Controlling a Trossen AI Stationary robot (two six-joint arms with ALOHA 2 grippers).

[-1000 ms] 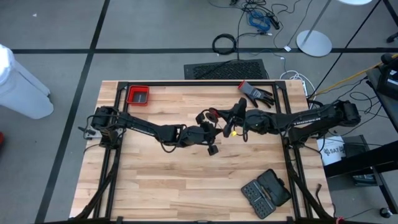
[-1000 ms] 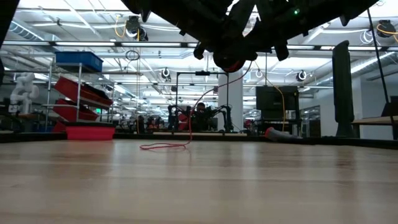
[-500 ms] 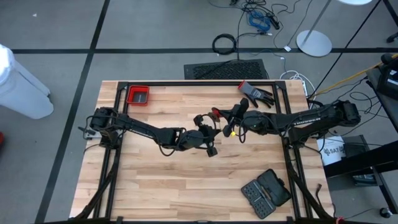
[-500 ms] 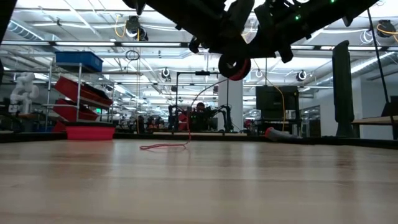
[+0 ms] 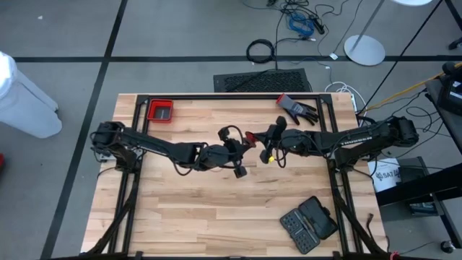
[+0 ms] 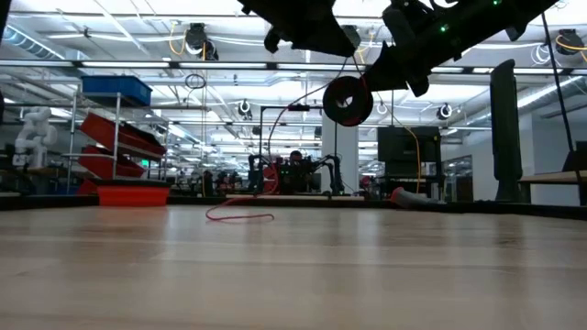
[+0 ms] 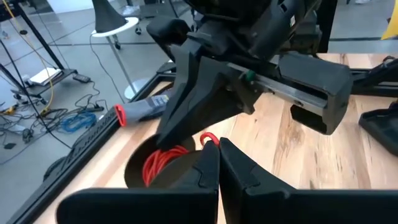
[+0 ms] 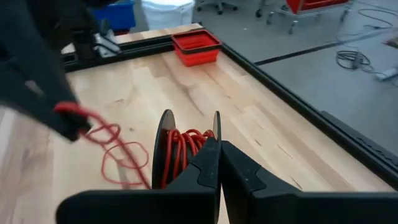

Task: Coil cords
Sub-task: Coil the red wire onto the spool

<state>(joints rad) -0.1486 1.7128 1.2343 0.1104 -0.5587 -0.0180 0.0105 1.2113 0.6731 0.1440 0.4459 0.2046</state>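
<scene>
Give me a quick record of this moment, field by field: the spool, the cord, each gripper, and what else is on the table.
spool: black spool, held above the table, red cord wound on it
red cord: loose end lying in loops on the wooden table
right gripper: shut on the spool's rim
left gripper: shut, pinching the cord beside the spool
other items: red tray, glove, black case

Bright ceiling lights [image 6: 197, 38] shine from above. The counter [image 6: 275, 275] near the low camera looks blurry.
</scene>
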